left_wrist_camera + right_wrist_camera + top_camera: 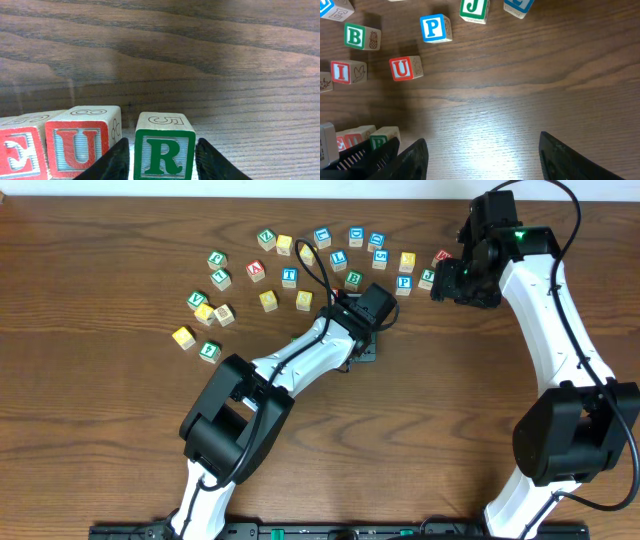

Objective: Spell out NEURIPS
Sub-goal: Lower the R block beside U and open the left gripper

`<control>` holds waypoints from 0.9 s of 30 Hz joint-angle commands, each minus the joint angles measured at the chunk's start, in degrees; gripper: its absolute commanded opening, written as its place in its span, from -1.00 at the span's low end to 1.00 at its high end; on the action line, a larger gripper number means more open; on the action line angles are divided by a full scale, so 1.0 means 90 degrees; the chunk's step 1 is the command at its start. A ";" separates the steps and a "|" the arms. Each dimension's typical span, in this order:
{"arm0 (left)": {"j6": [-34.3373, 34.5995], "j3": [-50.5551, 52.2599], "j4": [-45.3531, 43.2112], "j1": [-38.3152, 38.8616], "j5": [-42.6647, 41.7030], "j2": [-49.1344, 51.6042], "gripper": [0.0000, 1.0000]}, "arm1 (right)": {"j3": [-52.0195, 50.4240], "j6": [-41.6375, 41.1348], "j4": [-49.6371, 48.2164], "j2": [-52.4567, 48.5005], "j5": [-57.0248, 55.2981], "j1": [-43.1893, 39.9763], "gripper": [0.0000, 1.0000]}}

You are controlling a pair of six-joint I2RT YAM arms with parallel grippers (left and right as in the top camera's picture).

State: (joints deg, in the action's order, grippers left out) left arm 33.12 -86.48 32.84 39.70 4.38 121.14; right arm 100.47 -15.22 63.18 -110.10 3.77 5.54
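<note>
Looking at the left gripper (162,141) first: its jaws sit either side of the green R (163,159), loosened, with a sliver of daylight on one side, so it's not squeezing. R stands upright on the table (200,60), right after red E (17,156) and red U (80,146) in a row. One finger is parked in the small gap between U and R. Right gripper (482,152) hangs spread wide with nothing in it; blue P (435,28) and red I (342,71) lie loose nearby.
</note>
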 commanded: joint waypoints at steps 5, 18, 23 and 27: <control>0.0027 0.0087 0.0029 0.0002 0.0090 0.0114 -0.10 | 0.0109 0.0083 0.0010 -0.0019 -0.0049 0.0015 0.31; -0.0073 -0.0078 0.0206 -0.0002 0.0090 -0.0296 0.00 | 0.0109 0.0083 0.0007 -0.0019 -0.0046 0.0015 0.31; -0.0240 -0.0078 0.0427 -0.0024 0.0095 -0.0721 0.08 | 0.0109 0.0083 0.0010 -0.0019 -0.0046 0.0015 0.31; -0.0393 -0.0078 0.0539 -0.0134 0.0092 -0.1190 0.08 | 0.0109 0.0083 0.0007 -0.0019 -0.0044 0.0017 0.31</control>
State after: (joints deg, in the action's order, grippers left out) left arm 31.42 -86.48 37.01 39.53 4.45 115.74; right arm 100.47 -15.22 63.18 -110.10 3.77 5.54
